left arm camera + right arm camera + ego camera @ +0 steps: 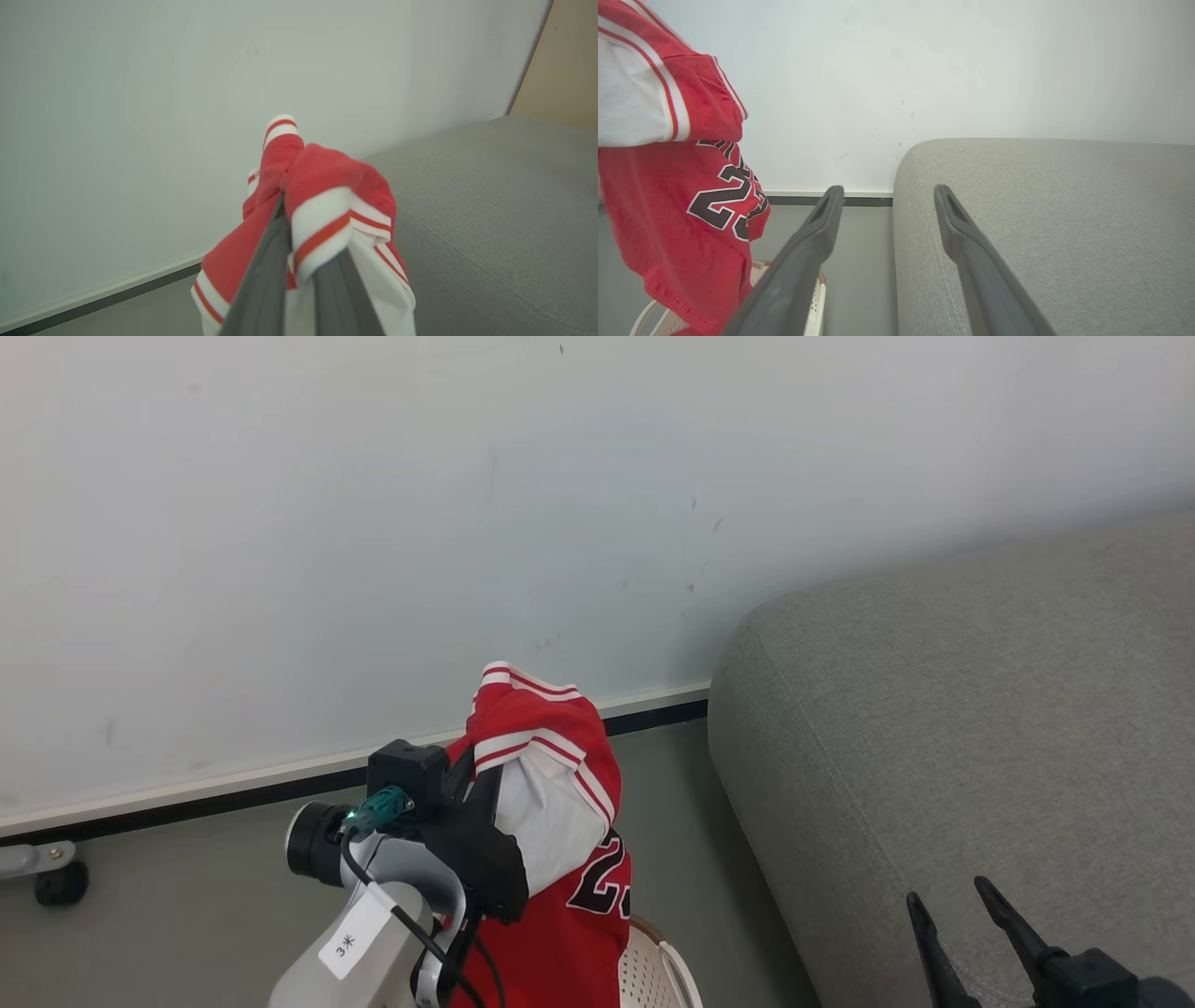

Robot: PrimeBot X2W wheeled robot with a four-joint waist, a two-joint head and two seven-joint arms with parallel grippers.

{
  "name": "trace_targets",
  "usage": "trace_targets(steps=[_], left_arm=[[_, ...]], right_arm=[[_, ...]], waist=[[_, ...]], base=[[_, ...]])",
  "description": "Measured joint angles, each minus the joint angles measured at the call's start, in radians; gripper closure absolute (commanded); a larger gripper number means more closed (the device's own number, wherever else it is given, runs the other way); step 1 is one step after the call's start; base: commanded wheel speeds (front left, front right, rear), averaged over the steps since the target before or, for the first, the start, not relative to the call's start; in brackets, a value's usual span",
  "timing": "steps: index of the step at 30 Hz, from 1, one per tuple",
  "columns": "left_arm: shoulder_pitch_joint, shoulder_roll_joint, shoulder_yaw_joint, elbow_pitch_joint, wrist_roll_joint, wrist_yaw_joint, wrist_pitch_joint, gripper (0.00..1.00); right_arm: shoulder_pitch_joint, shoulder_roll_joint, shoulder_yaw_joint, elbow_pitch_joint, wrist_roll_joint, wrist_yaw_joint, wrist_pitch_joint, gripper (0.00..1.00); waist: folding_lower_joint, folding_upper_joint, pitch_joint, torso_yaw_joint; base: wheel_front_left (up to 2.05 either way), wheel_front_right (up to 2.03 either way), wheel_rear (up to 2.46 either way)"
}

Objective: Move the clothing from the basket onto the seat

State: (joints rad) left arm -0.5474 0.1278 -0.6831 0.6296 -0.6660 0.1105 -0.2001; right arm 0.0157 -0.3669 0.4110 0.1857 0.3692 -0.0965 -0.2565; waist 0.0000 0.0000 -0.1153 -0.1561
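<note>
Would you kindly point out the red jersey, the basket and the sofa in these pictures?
red jersey (541, 952), head view, red fabric below the dark number.
basket (644, 980), head view, its perforated wall.
sofa (980, 709), head view, its grey top.

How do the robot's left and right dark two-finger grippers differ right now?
Left gripper is shut on the red, white-striped soft clothing above the cream perforated plastic basket; right gripper is open, empty. Cloth drapes the left fingers; the right fingers are bare. Both point toward the pale wall.
</note>
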Motion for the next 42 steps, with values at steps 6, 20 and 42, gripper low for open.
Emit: trace_targets(steps=[6, 20, 42], left_arm=[[0.0, -0.001, 0.003, 0.004, 0.001, 0.004, -0.004, 1.0], [-0.005, -0.013, 0.015, 0.018, 0.006, 0.005, -0.006, 1.0], [-0.244, -0.09, -0.067, 0.0, 0.047, 0.005, 0.043, 1.0]], right_arm=[[0.008, -0.011, -0.028, -0.045, -0.001, -0.003, 0.0, 0.0], [-0.002, -0.005, -0.005, -0.071, -0.02, 0.002, 0.0, 0.0], [-0.383, 0.179, 0.195, 0.289, -0.073, 0.177, 0.044, 0.0]], waist=[[0.0, 0.0, 0.004, 0.008], [0.0, 0.0, 0.01, 0.037], [0.0, 0.0, 0.043, 0.119]], base=[[0.0, 0.0, 0.0], [0.0, 0.0, 0.0], [0.0, 0.0, 0.0]])
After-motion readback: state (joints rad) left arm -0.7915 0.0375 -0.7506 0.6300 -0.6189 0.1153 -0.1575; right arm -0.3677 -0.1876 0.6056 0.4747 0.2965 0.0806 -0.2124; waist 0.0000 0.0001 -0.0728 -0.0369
